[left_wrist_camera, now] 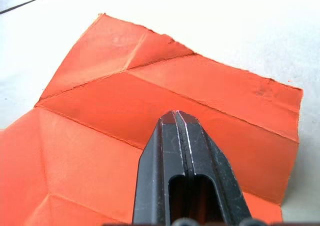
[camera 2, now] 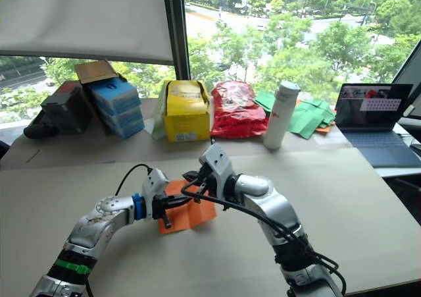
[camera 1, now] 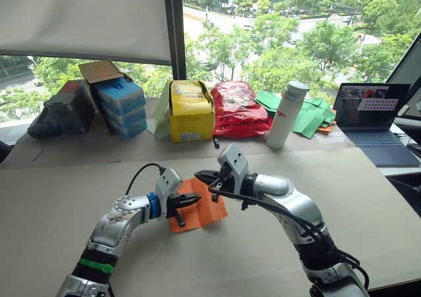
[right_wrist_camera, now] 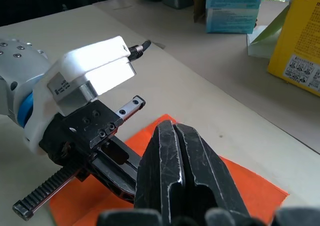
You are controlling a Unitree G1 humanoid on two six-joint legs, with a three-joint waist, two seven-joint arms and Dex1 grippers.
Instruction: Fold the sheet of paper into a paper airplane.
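The sheet of paper (camera 1: 212, 209) is bright orange and lies on the tan table (camera 1: 59, 191) between my two arms. It is open, with several crease lines (left_wrist_camera: 100, 85) crossing it. My left gripper (camera 1: 197, 200) is shut with nothing between its fingers, its tips low over the middle of the sheet. My right gripper (camera 1: 198, 176) is also shut and empty. It hangs well above the sheet and points at the left gripper (right_wrist_camera: 100, 136), close to it. No folded paper airplane shape can be seen.
Along the window ledge stand a dark bag (camera 1: 62, 109), blue boxes (camera 1: 122, 106), a yellow box (camera 1: 191, 112), a red bag (camera 1: 237, 109), a white bottle (camera 1: 286, 116), green paper sheets (camera 1: 309, 116) and an open laptop (camera 1: 371, 112).
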